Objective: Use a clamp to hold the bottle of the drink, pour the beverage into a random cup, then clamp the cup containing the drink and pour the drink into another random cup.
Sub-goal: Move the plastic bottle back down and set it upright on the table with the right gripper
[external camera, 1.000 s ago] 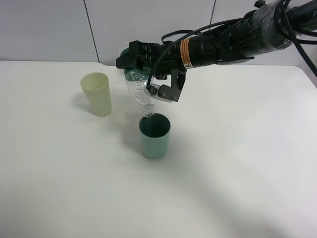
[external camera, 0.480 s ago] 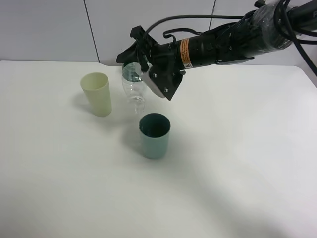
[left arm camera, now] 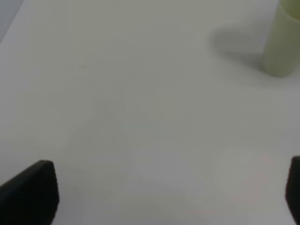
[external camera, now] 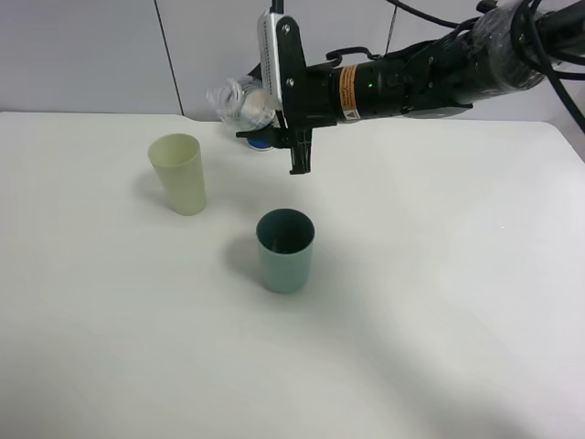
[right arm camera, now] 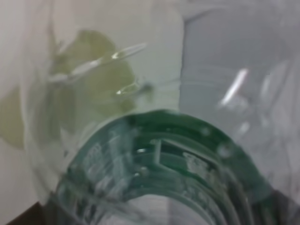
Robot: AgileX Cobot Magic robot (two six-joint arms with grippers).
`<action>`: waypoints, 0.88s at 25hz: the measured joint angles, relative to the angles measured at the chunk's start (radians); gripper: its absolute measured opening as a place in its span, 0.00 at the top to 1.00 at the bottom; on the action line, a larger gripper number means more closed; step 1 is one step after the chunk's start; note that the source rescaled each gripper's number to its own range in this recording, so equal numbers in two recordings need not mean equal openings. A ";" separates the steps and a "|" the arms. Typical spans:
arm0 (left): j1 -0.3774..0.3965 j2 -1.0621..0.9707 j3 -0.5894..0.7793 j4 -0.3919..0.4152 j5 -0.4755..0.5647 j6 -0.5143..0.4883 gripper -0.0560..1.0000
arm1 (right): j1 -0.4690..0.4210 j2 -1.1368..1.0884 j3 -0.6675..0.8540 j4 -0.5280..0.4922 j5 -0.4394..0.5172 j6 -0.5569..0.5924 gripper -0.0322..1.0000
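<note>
**Student:** Panel A. What do your right fingers hold, and how does it lie?

**Arm:** My right fingers (external camera: 259,117) are closed on the bottle (external camera: 234,101), which is lifted clear of the bench (external camera: 439,302) near its back edge. From the fingers, the bottle's long axis runs roughly level toward the left of the high view. I cannot tell which end is the mouth.

**Student:** Panel B. Where are the cups?

**Arm:** The green cup (external camera: 285,249) stands upright below and in front of those fingers, apart from the bottle. Its inside is dark, so no drink shows. The pale cup (external camera: 179,174) stands upright further left. My left fingers (left arm camera: 164,194) are spread open over bare bench and hold nothing, with the pale cup near them.

**Student:** What does the next move turn on?

**Arm:** In my judgement the bottle must be set down first. The green cup lies nearer my right arm and the pale cup nearer my left.
</note>
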State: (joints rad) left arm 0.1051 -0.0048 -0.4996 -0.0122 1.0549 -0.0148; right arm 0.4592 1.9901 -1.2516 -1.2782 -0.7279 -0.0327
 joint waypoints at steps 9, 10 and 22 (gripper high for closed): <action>0.000 0.000 0.000 0.000 0.000 0.000 0.04 | -0.036 0.000 0.000 0.018 -0.017 0.614 0.91; 0.000 0.000 0.000 0.000 0.000 0.000 0.04 | -0.044 0.000 0.000 0.024 -0.023 0.663 0.91; 0.000 0.000 0.000 0.000 0.000 0.000 0.04 | -0.178 -0.003 0.095 0.226 -0.030 0.665 0.91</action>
State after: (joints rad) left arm 0.1051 -0.0048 -0.4996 -0.0122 1.0549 -0.0148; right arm 0.2812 1.9875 -1.1569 -1.0527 -0.7575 0.6322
